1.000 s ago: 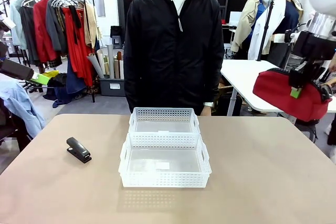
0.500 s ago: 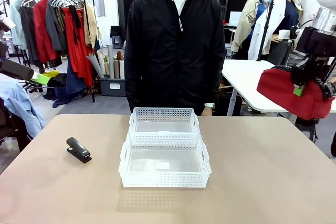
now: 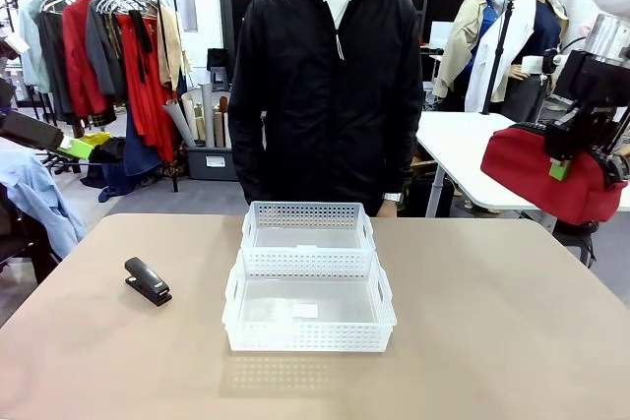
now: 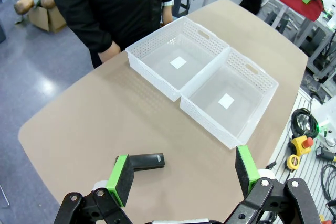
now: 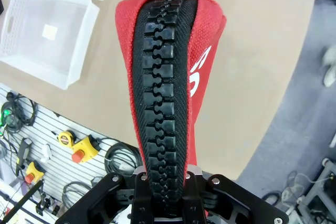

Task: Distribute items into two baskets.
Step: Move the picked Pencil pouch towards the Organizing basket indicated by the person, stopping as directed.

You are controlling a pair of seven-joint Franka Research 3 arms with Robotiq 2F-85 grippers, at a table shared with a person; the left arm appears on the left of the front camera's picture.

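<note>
The red pouch [image 3: 546, 179] hangs in the air off the table's right edge, with my right gripper [image 3: 563, 159] shut on it. In the right wrist view its black zipper [image 5: 164, 93] runs up between my right gripper's [image 5: 164, 186] jaws. The black stapler [image 3: 148, 281] lies on the table at the left; under my open left gripper [image 4: 184, 172] the stapler [image 4: 146, 161] lies apart from the fingers. My left gripper [image 3: 77, 148] hovers past the table's left edge. Two white baskets sit end to end mid-table: one by the person, the other [image 3: 308, 337] nearer me.
A person in a black jacket [image 3: 325, 86] stands at the far edge behind the baskets, hands down. A white table [image 3: 458, 150] stands behind on the right and a clothes rack [image 3: 108, 46] at the back left. Cables and tools [image 5: 79, 148] lie below the table's near side.
My right gripper has shifted a little to the right and up with the pouch, then held still. The left gripper, stapler and baskets have not moved.
</note>
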